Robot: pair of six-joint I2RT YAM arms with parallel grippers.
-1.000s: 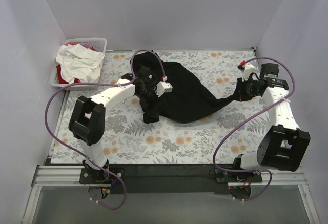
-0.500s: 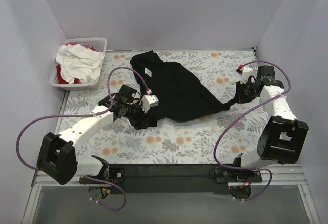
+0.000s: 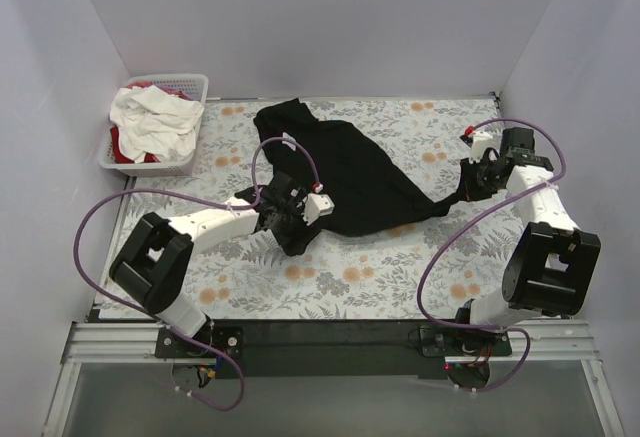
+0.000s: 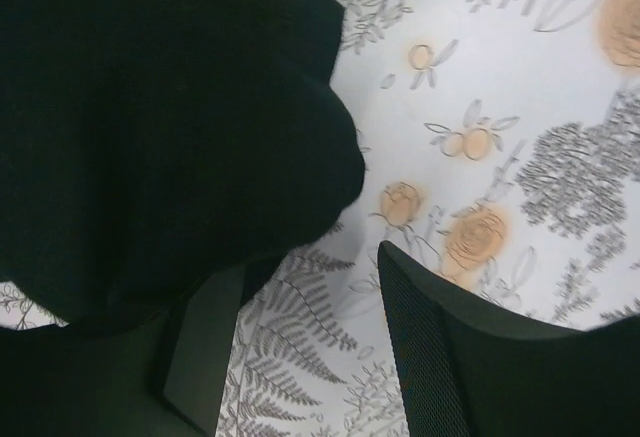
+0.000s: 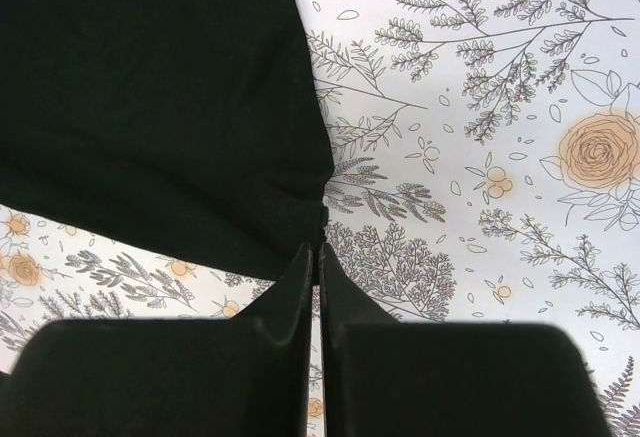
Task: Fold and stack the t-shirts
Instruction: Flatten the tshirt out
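Right: the right gripper (image 5: 320,247) has its fingers pressed together, pinching an edge of the black t-shirt (image 3: 350,172), which spreads ahead of it.
Left: the left gripper (image 4: 312,260) is spread; black fabric bulges over one finger.
Wrist views only: pinch, gap.
Top view only: beyond the left gripper, one basket (image 3: 190,79) holds white shirts (image 3: 150,112) and red fabric (image 3: 118,142), number unclear.

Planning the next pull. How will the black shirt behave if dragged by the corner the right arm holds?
Probably floppy: the black shirt lies crumpled and narrows to a thin tail at the right tool, shut on its edge. A pull would likely stretch and bunch it, not slide it flat. Seems light: a fold sags beside the open left tool.
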